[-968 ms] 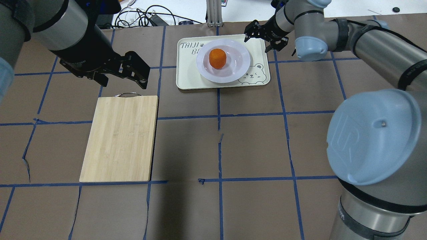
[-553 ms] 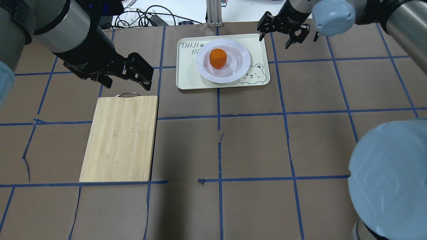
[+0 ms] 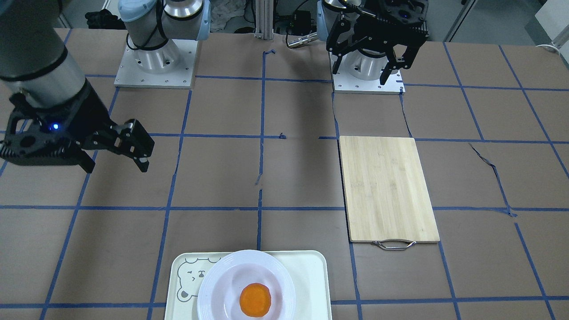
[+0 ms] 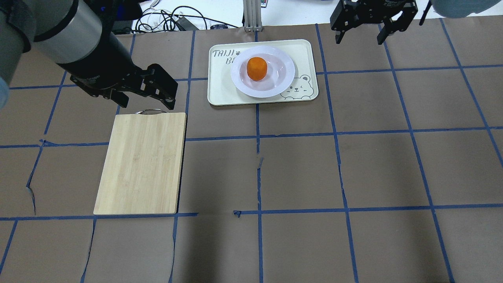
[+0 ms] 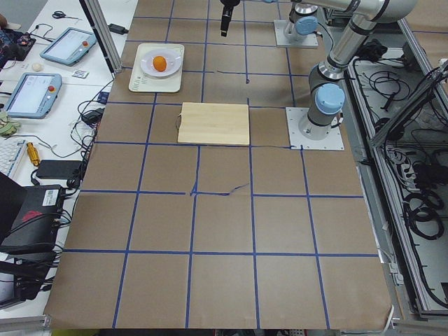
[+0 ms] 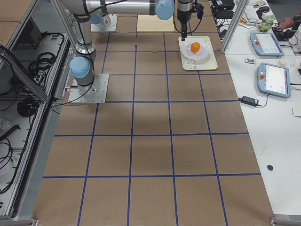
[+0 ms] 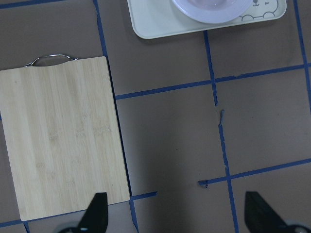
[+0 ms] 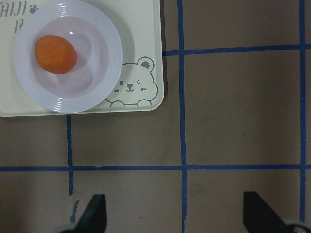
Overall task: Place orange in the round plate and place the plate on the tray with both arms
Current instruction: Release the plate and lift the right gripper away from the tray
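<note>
The left gripper (image 4: 147,104), fingers spread wide and holding nothing, has barely shifted and hangs over the bare table beside the bamboo cutting board (image 4: 140,163). The orange (image 4: 257,68) lies as before in the round plate (image 4: 283,76), which sits unmoved on the tray (image 4: 221,92). The right gripper (image 4: 358,39), also wide open and empty, has drawn off rightward and is now well clear of the tray's far corner.
</note>
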Tool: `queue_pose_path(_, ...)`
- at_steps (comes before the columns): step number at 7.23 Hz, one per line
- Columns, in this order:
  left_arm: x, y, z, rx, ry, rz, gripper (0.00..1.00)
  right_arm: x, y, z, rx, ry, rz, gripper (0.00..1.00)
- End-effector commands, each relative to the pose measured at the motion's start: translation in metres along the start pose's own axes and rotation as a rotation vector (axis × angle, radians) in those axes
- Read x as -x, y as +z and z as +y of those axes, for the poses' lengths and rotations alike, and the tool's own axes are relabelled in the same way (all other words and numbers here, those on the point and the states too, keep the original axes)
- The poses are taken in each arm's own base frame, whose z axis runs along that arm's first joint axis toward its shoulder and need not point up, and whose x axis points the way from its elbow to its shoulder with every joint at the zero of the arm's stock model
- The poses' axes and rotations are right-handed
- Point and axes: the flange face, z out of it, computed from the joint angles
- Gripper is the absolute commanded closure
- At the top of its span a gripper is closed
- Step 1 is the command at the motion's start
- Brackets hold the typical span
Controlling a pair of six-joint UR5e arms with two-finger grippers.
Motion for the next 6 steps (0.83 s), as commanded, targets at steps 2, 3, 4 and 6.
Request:
queue_pose_path(2, 0.011, -0.001, 0.005, 0.061, -0.011, -0.077, 0.00, 0.001, -0.015, 0.039, 0.005, -0.011, 0.005, 0.00)
queue_pose_path(3, 0.011, 0.001, 0.005, 0.065, -0.005, -0.076, 0.00, 0.000, -0.004, 0.043, 0.028, -0.012, 0.005, 0.00)
queue_pose_path(4, 0.011, 0.001, 0.005, 0.063, -0.005, -0.075, 0.00, 0.000, -0.001, 0.048, 0.036, 0.001, 0.007, 0.00)
queue_pose_path(6, 0.010, -0.001, 0.007, 0.059, -0.003, -0.077, 0.00, 0.001, 0.002, 0.049, 0.041, -0.006, 0.005, 0.00)
